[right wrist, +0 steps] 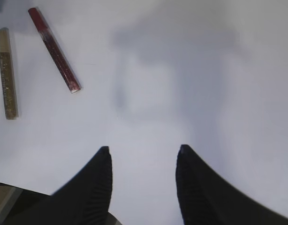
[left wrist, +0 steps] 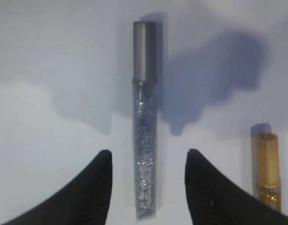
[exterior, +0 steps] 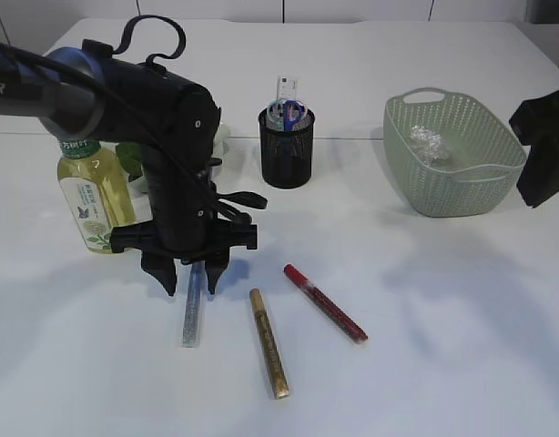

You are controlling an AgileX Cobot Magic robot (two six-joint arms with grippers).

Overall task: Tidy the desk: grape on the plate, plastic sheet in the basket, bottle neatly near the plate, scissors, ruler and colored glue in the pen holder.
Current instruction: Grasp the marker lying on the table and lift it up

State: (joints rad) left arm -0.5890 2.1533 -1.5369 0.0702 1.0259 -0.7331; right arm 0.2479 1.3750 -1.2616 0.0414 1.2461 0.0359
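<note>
The left gripper (exterior: 193,278) hangs with its jaws apart, one ribbed black fingertip (left wrist: 94,187) on each side of the silver glitter glue (left wrist: 145,140) with white table showing between them and the tube, so nothing is clamped. The tube is a slim clear cylinder of sparkling gel with a matte grey cap pointing to 12 o'clock in the left wrist view. At 3 o'clock from it lies the gold glue (exterior: 269,342), near but apart, and further right the red glue (exterior: 324,302), slanted; bare tabletop (exterior: 443,346) opens wide beyond them. At 10 o'clock from the gripper stands the bottle (exterior: 93,196), yellowish with a green label, close behind the arm. At 1 o'clock sits the black mesh pen holder (exterior: 287,150), scissors handles poking out. Far right, the pale green perforated basket (exterior: 462,182) holds the crumpled plastic sheet (exterior: 427,141). The right gripper (right wrist: 143,159) hovers jaws apart over empty white table, gripping nothing.
</note>
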